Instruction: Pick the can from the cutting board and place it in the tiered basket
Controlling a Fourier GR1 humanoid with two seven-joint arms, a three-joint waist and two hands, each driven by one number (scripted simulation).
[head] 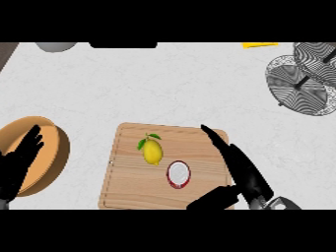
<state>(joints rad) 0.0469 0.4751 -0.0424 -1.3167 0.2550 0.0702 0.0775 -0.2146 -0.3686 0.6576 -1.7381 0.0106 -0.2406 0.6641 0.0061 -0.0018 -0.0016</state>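
Right hand (252,182) hovers spread, thumb apart, just beside the can (178,174) standing on the cutting board (127,192) near a lemon (151,151). Left hand (7,170) rests open at the left. Approach seems underway; next, the hand must close round the can, then carry it to the tiered basket (305,81).

The can (178,174) stands on the cutting board (130,189) beside a lemon (152,152).

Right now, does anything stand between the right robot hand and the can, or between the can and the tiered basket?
Nothing visible does. The open right robot hand is just right of the can, bare cutting board between them. The lemon sits on the can's other side. Toward the tiered basket lie only that hand and counter.
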